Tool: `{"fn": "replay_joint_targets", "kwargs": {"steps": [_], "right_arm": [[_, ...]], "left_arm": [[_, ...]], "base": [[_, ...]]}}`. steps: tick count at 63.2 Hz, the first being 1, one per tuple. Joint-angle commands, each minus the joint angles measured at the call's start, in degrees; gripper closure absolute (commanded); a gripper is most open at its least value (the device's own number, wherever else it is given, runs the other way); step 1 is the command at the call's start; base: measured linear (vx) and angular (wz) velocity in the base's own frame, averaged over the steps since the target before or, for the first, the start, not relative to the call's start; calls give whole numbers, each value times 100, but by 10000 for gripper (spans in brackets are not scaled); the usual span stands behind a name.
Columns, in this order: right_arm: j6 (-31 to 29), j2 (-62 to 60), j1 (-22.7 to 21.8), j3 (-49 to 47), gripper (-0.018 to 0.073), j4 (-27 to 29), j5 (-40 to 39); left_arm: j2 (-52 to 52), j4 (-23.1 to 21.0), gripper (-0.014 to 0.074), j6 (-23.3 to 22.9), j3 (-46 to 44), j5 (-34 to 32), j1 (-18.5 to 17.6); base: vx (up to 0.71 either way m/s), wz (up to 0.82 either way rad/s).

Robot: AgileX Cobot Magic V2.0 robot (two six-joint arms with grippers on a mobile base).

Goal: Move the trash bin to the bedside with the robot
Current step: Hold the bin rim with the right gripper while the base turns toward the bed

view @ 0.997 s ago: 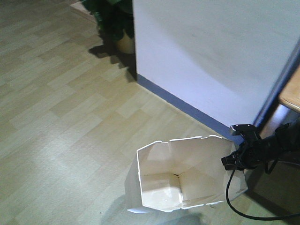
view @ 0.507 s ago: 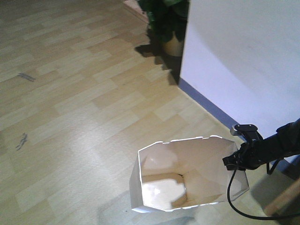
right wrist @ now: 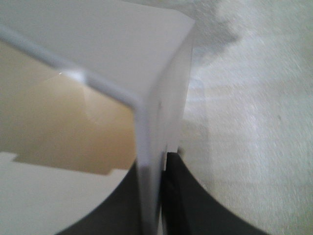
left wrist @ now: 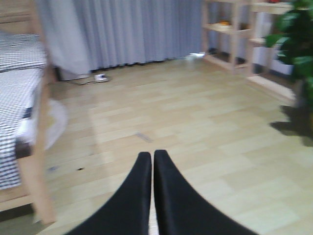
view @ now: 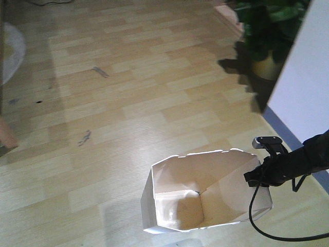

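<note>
With our right gripper (view: 255, 177) clamped on the 3 o'clock rim of the trash bin (view: 205, 190), which sits at 5 o'clock in the front view, and our left gripper (left wrist: 152, 156) closed on nothing, we judge that a firm pinch and slow, level travel toward the bedside (left wrist: 17, 93) at 9 o'clock suit this thin wall best.

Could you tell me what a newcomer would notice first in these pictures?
The white bin stands out first, low in the front view, its right wall pinched by the right fingers. A dark plant sits in the upper right corner. The left wrist view shows a bed with checked bedding at far left, beyond the shut, empty left fingers.
</note>
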Motion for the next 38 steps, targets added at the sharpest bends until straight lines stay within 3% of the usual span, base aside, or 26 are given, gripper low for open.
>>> {"fn": "replay_joint_targets", "kwargs": {"steps": [1, 20, 38], "right_arm": [[39, -418, -7, -62, 563, 262, 1156], [39, -418, -7, -62, 563, 262, 1156], [39, -418, -7, -62, 563, 262, 1156]], "left_arm": [[-80, -24, 603, 0, 108, -409, 5], [-80, -24, 603, 0, 108, -409, 5], [-80, -24, 603, 0, 108, -409, 5]], "base": [[17, 66], [18, 60], [19, 31]]}}
